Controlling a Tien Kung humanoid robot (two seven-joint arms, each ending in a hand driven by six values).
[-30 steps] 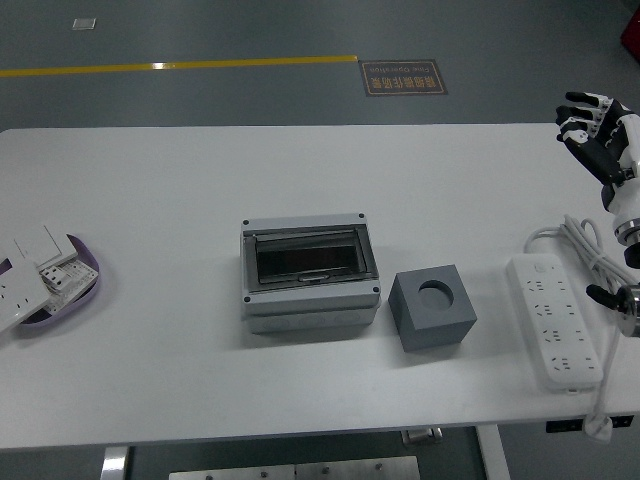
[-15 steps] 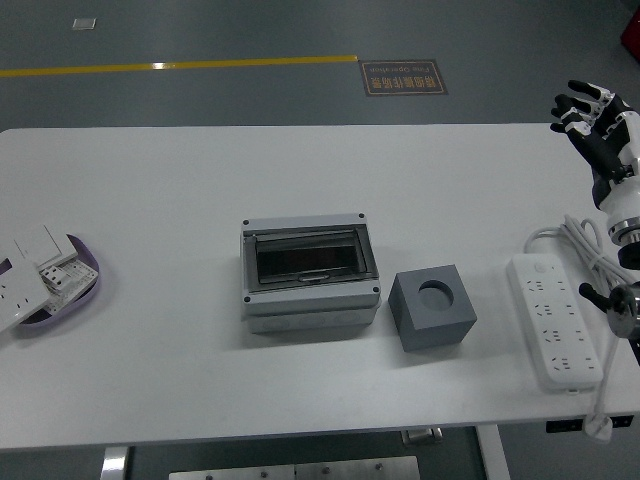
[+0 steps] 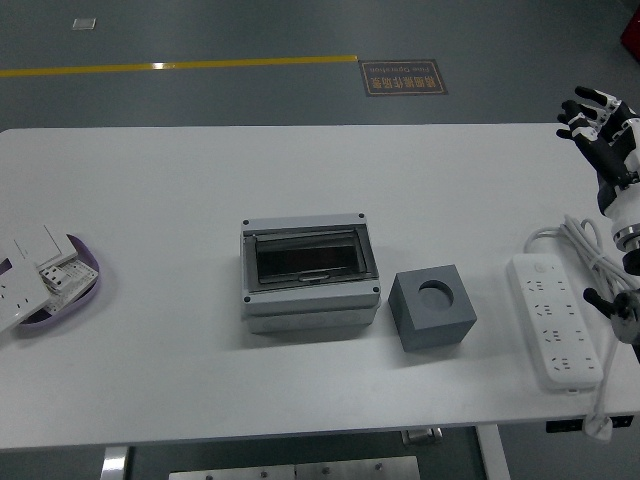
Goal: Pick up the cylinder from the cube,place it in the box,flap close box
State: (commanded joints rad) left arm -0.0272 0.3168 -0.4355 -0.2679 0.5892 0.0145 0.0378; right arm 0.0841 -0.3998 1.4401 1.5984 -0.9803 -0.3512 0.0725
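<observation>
A grey box with a dark transparent flap lying shut over its front sits at the table's middle. Just right of it stands a dark grey cube whose round hole on top looks empty; no cylinder shows anywhere. My right hand hovers at the far right edge of the table, raised, fingers spread and holding nothing, well away from cube and box. The left arm is out of view.
A white power strip with its coiled cable lies at the right, under my right arm. At the left edge a purple-rimmed dish holds white wall switches. The white table ends close below the cube.
My right hand has drifted slightly right and toward the picture's edge, staying spread. Box and cube have not moved.
</observation>
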